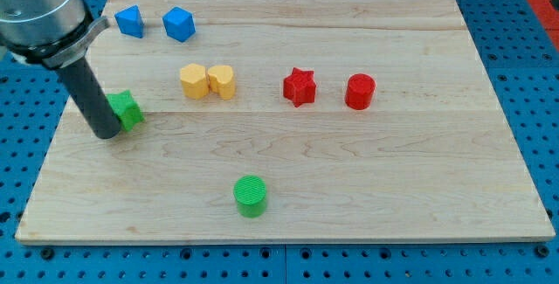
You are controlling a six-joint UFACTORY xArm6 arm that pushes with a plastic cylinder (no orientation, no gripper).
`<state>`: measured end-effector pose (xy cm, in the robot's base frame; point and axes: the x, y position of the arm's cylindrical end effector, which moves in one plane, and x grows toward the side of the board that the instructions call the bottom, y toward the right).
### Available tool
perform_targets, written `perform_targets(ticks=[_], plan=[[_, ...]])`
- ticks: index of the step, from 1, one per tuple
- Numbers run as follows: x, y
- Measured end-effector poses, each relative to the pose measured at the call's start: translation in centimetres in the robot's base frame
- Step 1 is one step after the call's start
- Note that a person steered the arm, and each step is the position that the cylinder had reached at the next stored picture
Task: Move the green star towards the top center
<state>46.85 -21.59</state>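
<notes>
Camera view of the wooden board (349, 170) at the moment described. My tip (106, 133) rested on the board near the view's left edge, touching the green star (127, 109) on that block's left and lower side, so that the rod hid part of it. The rig carried no gripper; it ended in the plain rod, so there was nothing to spread or press together.

The green star lay at the left of the board, roughly level with the middle row of blocks and well apart from the top center. Above it, near the top left corner, sat two blue blocks (129, 21), (178, 24), close together but not touching; their exact shapes were hard to make out. To the star's right, two yellow blocks (194, 81), (222, 81) stood touching side by side. Further right were the red star (299, 86) and the red cylinder (359, 91), near each other. The green cylinder (251, 196) stood alone toward the view's bottom.

I judged the task barely begun in terms of its goal: contact was made, but the star was far left of the target. What remained was a push up and to the right, passing between the blue pair and the yellow pair without disturbing either.
</notes>
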Motion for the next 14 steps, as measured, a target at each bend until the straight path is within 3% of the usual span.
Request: perform_targets(ticks=[5, 7, 10, 14], plan=[[-3.3, 1.7], [-7.8, -1.4], [-10.8, -1.0], [-9.2, 2.6]])
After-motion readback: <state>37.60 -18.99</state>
